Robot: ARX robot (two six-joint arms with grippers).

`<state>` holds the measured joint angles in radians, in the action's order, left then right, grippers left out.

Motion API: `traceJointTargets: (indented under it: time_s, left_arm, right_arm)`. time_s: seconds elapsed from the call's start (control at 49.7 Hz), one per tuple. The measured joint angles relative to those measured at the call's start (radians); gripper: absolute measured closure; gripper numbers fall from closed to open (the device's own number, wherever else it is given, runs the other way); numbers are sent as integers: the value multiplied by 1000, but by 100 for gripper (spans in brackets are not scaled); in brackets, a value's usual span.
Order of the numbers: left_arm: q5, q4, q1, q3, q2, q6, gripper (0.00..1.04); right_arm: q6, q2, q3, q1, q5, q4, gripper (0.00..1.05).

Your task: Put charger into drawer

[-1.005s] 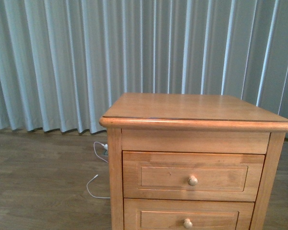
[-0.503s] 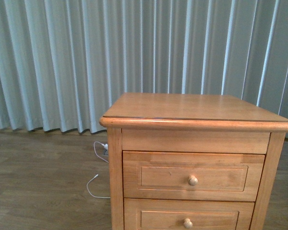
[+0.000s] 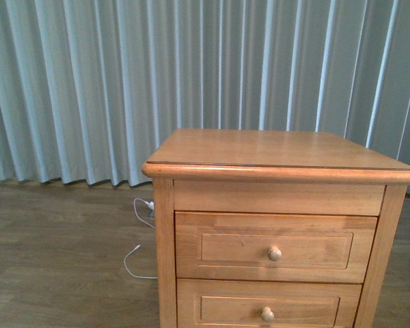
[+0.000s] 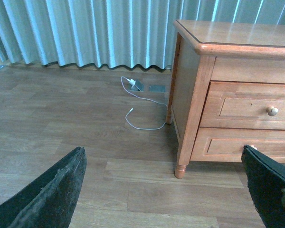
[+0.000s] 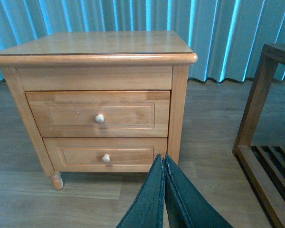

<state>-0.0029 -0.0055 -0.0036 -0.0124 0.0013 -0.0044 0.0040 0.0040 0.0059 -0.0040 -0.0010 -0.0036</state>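
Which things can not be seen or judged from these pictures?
- Inside of the drawer: hidden, its front is shut.
- Cable on the floor: its loose end is too small to identify.
- Dark shelf: cut by the right wrist view's edge.

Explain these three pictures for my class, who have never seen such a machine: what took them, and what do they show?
A robot with two arms took them. One camera sits on its body; one sits on each wrist. All face a wooden nightstand with two shut drawers; the top drawer is where a charger should go. A white charger is visible at the floor socket, and nothing lies on the nightstand. A thin white cable lies on the floor. The left claw is open and empty; the right claw is shut, holding nothing visible.
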Motion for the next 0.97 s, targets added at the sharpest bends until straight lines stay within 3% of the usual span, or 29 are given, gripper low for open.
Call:
traceJointTargets:
  time_s: [0.241,0.543,0.643,0.744,0.965]
  left_arm:
    - [0,0,0,0,0,0,6]
    - [0,0,0,0,0,0,6]
    - [0,0,0,0,0,0,6]
    - [0,0,0,0,0,0,6]
    - [0,0,0,0,0,0,6]
  right_arm:
    - [0,0,0,0,0,0,103]
    - [-1,0,0,0,0,0,53]
    - [-1,0,0,0,0,0,27]
    - [0,0,0,0,0,0,7]
    - [0,0,0,0,0,0,8]
